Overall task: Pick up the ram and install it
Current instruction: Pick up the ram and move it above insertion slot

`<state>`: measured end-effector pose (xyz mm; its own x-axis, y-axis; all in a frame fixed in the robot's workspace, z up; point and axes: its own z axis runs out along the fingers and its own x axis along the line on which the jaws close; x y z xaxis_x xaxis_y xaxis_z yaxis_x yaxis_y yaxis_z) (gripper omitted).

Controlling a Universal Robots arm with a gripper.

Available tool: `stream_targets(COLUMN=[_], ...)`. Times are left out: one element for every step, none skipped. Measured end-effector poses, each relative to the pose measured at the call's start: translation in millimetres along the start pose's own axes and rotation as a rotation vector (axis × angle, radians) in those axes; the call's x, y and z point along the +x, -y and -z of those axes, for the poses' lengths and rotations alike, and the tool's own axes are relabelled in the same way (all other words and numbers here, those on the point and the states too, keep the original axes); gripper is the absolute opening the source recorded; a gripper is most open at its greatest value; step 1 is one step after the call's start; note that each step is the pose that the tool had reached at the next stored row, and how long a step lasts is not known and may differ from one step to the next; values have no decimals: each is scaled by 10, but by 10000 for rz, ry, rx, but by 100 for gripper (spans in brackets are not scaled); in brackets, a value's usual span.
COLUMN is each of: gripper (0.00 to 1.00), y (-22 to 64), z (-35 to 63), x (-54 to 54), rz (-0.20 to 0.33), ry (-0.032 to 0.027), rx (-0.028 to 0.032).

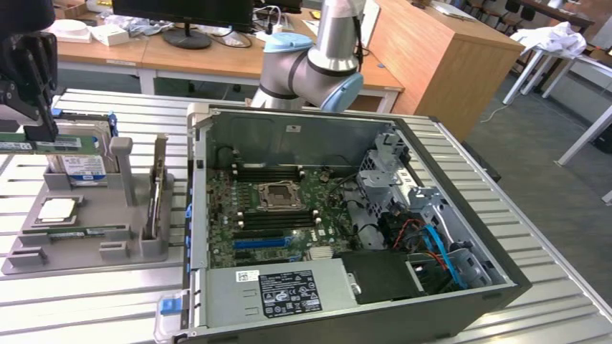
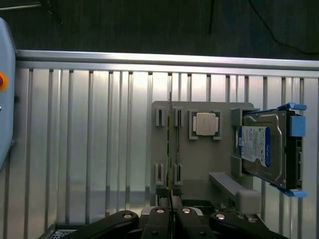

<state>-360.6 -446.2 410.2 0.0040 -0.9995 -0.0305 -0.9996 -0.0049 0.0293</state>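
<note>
My black gripper (image 1: 42, 130) hangs at the exterior view's far left, above the back end of the grey parts tray (image 1: 134, 247). Its fingers are shut on the ram (image 1: 21, 146), a thin green stick held level just under the fingertips. In the wrist view the gripper (image 2: 170, 213) pinches that ram (image 2: 170, 149) edge-on, so it reads as a thin line over the tray's slotted holders (image 2: 159, 117). A second ram (image 1: 79, 231) lies in a tray slot. The open computer case (image 1: 497, 279) with its motherboard (image 1: 277, 215) stands to the exterior view's right of the tray.
The tray also carries a blue-and-white hard drive (image 2: 261, 149) in a blue-clipped bracket and a square silver processor (image 2: 205, 124). A ribbed metal table (image 1: 86, 301) bears everything. The robot arm's base (image 1: 311, 68) rises behind the case. Desks and a monitor stand at the back.
</note>
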Motion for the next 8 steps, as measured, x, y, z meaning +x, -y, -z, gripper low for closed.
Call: stream_targets(gripper=[11, 11, 11, 11, 11, 11, 11, 11], y=[0, 0, 0, -1, -1, -2, -2, -3], z=[0, 0, 7, 20, 35, 51, 67, 80], x=[0, 0, 0, -1, -1, -2, -2, -2], rz=[-1, 0, 0, 0, -1, 0, 0, 0], ry=[0, 0, -2, -3, -2, -1, 0, -1], rx=[0, 0, -3, -3, -3, 0, 0, 0])
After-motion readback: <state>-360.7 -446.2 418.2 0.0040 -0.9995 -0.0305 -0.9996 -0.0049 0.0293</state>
